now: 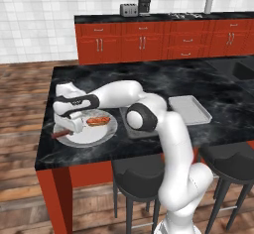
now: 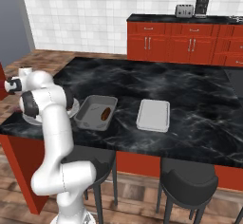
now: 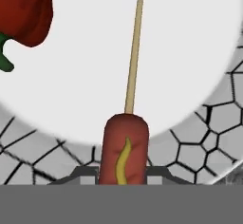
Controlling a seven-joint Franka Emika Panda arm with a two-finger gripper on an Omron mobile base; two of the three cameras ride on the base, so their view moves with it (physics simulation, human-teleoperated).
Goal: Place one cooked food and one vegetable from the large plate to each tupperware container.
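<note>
The gripper is clamped on the sausage at six o'clock on the plate; a red vegetable lies toward ten.

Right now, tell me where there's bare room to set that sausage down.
The far tupperware container is bare. The near container has room beside the brown vegetable. The large plate has room in its middle; also there: gripper shut on the sausage, hot dog, red vegetable.

Glossy black marbled tabletop, smooth matt white plate rimmed with grey crackle, thin wooden stick, glossy sausage, matt grey trays
</note>
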